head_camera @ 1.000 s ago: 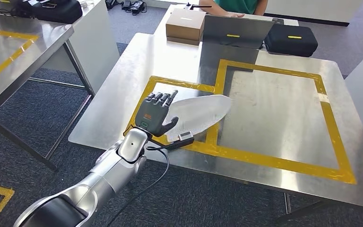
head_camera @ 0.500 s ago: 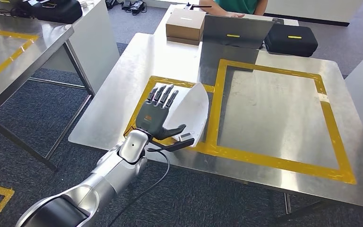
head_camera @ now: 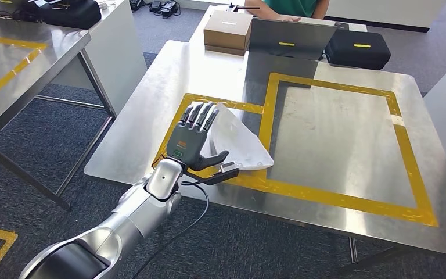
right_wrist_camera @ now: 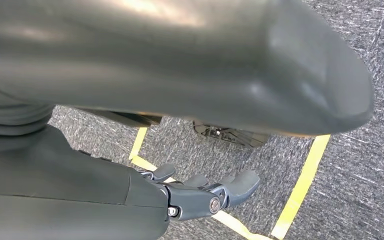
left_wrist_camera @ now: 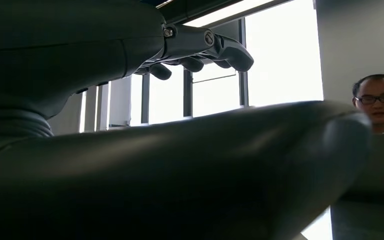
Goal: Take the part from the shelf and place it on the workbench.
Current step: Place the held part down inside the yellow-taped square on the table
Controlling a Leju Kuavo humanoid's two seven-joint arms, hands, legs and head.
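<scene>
The left robot hand (head_camera: 193, 138), fingers spread and straight, holds nothing; the thin white curved plastic part (head_camera: 241, 145) lies beside it on the steel desk (head_camera: 337, 133). Withdrawing well means lifting straight back, judged clear of the part's edge. The right robot hand (right_wrist_camera: 207, 192) hangs loosely open, empty.

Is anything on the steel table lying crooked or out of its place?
Yes. The white flat part lies slanted across the yellow tape line between the two marked squares, beside the left hand, rather than squarely inside one.
</scene>
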